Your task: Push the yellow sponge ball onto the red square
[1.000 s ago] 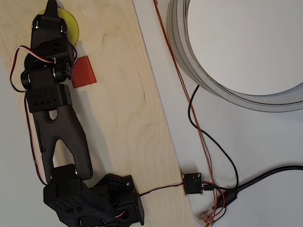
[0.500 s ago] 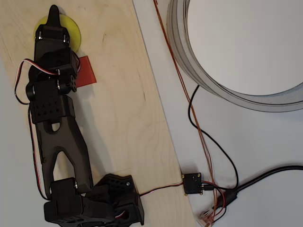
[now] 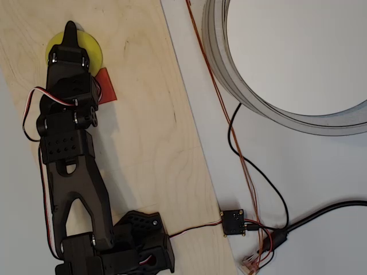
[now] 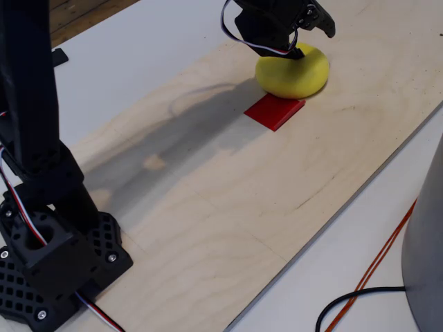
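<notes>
Foam ball (image 4: 293, 71) sits beside the square (image 4: 275, 111); our claw is part open; it may roll past.

A white counter (image 3: 321, 172) carries a pale wooden board (image 3: 143, 132) laid slantwise. On the board, near its far end, the yellow sponge ball (image 4: 294, 72) sits just beside the red square (image 4: 275, 111). The arm's black base (image 4: 52, 270) stands at the board's near end. Loose cables (image 3: 252, 189) lie on the counter beside the board.

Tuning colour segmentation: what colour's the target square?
Red-orange, plain; the red square shows clearest in the fixed view.
</notes>
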### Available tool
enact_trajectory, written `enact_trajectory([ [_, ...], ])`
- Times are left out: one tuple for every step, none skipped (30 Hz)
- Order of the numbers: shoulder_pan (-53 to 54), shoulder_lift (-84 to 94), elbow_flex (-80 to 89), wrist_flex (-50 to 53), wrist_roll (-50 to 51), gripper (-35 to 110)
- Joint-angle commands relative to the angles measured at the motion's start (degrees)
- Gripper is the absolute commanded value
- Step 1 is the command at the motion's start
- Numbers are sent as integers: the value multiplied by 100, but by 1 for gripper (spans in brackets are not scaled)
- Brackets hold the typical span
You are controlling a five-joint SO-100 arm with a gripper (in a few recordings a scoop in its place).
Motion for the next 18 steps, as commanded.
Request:
enact_trajectory([
  [35, 343, 387, -35, 62, 20],
  [35, 404, 483, -70, 70, 20],
  [35, 466, 571, -105, 79, 20],
  [35, 527, 659, -149, 88, 19],
  [35, 580, 747, -185, 88, 19],
  [35, 633, 826, -211, 97, 19],
  [35, 694, 932, -255, 105, 19],
  [35, 765, 1028, -299, 123, 19],
  [35, 835, 1143, -343, 141, 19],
  [35, 905, 1257, -387, 149, 19],
  [26, 984, 1389, -457, 158, 19],
  [26, 1063, 1512, -519, 167, 19],
  [26, 1134, 1626, -571, 167, 19],
  [26, 1204, 1731, -633, 176, 19],
  [26, 1274, 1837, -686, 185, 19],
  [26, 1336, 1934, -729, 185, 19],
  [26, 1389, 2004, -756, 193, 19],
  [26, 1433, 2065, -765, 202, 19],
])
